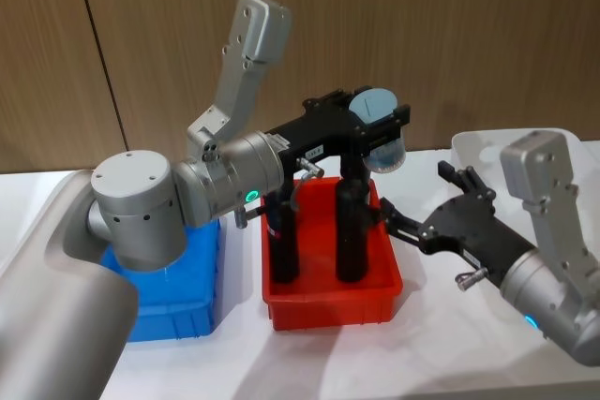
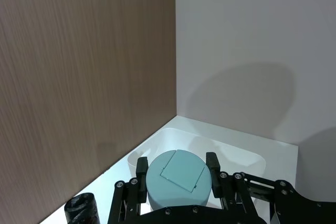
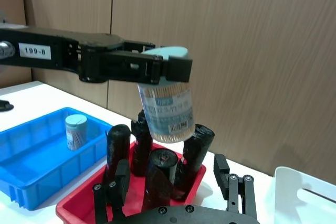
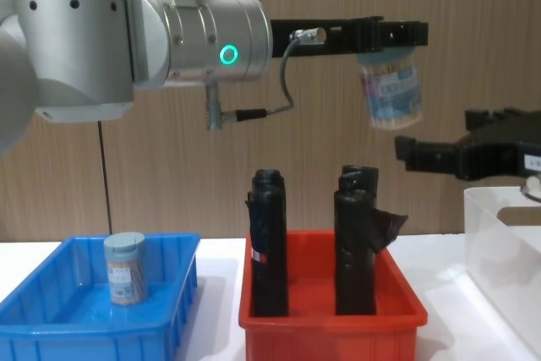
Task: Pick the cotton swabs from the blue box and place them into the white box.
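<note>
Nearest, at the left of the white table [image 1: 234,362]: a shallow bright blue plastic box [image 4: 51,327] with one small clear tub of cotton swabs [image 4: 125,270] standing upright inside, pale blue-grey lid on top. Just beside it on the right, a red plastic bin [image 4: 330,323] holding tall black rolls [image 4: 269,243], all upright. To the right of the red bin and near its rim, the right gripper [image 1: 414,189], off the table, black fingers spread wide and empty, pointed toward the rolls. Higher and farther back, the left gripper [image 4: 390,35], reaching across from the left, fingers pinched on the round lid of a second tub of cotton swabs [image 3: 167,111]; clear body hanging below the fingers, slightly tilted, in the air above the roll tops, touching none of them. Farther right, a translucent white plastic box [image 4: 503,243] on the table, lower than the held tub and apart from it. Behind everything, a brown wood-panel wall [image 1: 422,25].
</note>
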`<action>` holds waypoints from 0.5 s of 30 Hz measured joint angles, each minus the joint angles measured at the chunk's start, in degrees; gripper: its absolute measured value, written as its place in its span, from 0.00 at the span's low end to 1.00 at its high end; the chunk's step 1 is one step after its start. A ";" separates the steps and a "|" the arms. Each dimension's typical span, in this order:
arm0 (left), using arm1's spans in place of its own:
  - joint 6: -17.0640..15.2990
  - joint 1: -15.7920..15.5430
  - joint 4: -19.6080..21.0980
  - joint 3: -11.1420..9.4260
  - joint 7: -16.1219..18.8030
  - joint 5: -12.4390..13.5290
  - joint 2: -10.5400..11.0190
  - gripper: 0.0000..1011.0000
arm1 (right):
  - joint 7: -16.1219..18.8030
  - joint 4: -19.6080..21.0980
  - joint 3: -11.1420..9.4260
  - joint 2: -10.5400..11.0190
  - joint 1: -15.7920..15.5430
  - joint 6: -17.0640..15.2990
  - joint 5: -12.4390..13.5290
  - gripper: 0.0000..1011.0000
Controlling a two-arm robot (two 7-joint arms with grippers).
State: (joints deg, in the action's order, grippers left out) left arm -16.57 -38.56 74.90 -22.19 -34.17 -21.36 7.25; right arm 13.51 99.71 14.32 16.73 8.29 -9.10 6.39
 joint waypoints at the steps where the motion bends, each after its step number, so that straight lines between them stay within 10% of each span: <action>1: 0.00 -0.01 -0.01 0.00 -0.01 0.00 -0.01 0.66 | 0.09 -0.07 0.01 -0.11 0.22 -0.07 -0.05 0.99; 15: -0.01 -0.07 -0.06 0.00 -0.06 0.00 -0.06 0.66 | 1.69 -1.58 0.19 -1.82 3.44 -1.81 0.23 0.99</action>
State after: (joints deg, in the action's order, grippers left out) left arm -16.59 -38.63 74.84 -22.20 -34.22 -21.36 7.19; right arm 15.20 98.13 14.50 14.91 11.73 -10.91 6.62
